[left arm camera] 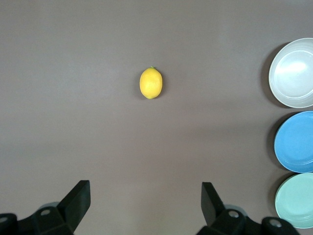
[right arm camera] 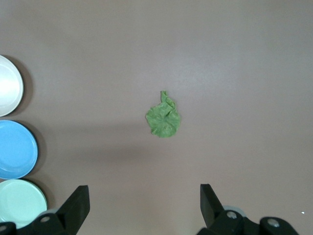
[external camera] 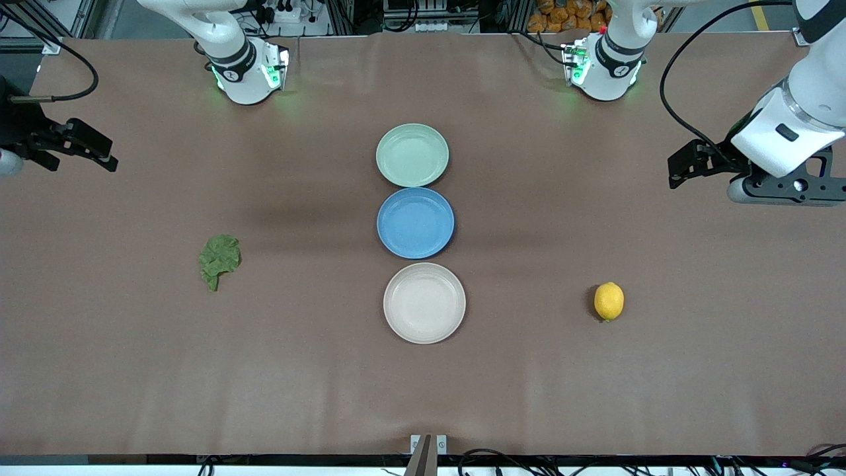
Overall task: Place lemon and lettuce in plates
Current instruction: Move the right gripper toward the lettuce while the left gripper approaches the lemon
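Note:
The yellow lemon [external camera: 609,301] lies on the table toward the left arm's end, and shows in the left wrist view [left arm camera: 151,82]. The dark green lettuce [external camera: 219,259] lies toward the right arm's end, and shows in the right wrist view [right arm camera: 164,119]. The mint green plate [external camera: 412,155] and the beige plate [external camera: 424,303] sit empty mid-table. My left gripper [external camera: 674,170] hangs open and empty over the table's left-arm end [left arm camera: 145,196]. My right gripper [external camera: 106,153] hangs open and empty over the right-arm end [right arm camera: 145,198].
A bright blue plate [external camera: 415,222] sits empty between the mint and beige plates, the three in a row with the beige one nearest the front camera. The brown table cover [external camera: 595,396] is bare around the lemon and the lettuce.

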`<state>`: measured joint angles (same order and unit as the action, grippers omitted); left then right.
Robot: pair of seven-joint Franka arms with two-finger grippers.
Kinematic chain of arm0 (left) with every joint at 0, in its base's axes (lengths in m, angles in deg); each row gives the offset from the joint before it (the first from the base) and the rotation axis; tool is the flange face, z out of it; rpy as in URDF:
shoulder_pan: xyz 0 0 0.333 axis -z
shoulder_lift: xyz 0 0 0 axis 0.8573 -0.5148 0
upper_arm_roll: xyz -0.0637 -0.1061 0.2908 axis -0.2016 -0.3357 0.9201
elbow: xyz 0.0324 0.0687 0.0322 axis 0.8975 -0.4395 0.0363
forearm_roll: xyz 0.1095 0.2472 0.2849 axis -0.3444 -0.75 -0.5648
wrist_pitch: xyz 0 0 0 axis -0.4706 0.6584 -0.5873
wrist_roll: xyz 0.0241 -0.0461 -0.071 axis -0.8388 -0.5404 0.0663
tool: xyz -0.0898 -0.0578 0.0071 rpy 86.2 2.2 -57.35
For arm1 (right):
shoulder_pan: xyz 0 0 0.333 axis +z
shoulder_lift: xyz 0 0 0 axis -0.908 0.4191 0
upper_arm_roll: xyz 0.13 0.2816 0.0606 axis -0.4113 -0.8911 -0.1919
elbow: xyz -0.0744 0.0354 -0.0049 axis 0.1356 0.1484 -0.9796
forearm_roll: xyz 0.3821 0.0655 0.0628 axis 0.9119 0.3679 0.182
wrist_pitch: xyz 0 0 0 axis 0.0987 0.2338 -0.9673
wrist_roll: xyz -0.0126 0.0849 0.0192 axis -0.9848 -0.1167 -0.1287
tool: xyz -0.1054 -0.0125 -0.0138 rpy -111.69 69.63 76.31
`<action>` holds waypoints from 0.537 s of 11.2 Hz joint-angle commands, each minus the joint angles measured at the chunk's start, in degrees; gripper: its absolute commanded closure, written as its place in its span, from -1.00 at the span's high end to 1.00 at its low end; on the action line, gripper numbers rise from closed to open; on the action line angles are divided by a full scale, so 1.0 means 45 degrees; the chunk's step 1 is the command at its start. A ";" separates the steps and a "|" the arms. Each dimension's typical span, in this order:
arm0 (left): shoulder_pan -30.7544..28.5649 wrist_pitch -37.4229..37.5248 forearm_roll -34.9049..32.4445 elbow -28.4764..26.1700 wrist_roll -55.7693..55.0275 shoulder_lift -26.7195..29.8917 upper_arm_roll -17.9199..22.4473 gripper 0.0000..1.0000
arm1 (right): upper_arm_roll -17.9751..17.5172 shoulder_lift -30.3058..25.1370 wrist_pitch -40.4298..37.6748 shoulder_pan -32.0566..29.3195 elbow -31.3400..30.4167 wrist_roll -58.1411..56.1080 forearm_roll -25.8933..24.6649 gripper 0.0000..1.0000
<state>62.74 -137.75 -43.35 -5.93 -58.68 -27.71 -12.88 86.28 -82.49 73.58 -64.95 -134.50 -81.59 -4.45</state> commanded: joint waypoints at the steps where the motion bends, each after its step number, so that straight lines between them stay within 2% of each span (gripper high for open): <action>1: -0.0066 0.0281 -0.0164 0.0238 0.0271 0.0000 -0.0018 1.00 | 0.0128 0.0008 -0.0366 0.0135 0.0277 -0.0372 0.0223 1.00; 4: 0.0030 0.0261 -0.0202 0.0335 0.0292 -0.0329 0.0041 1.00 | 0.0128 0.0008 -0.0347 0.0253 0.0238 -0.0372 0.0223 1.00; 6: 0.0031 0.0242 -0.0320 0.0355 0.0543 -0.1303 -0.0017 1.00 | 0.0109 0.0027 -0.0366 0.0311 0.0180 -0.0372 0.0223 1.00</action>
<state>62.70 -137.53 -43.36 -5.90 -58.61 -28.60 -12.83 86.32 -82.49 73.03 -64.05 -134.40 -82.45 -4.43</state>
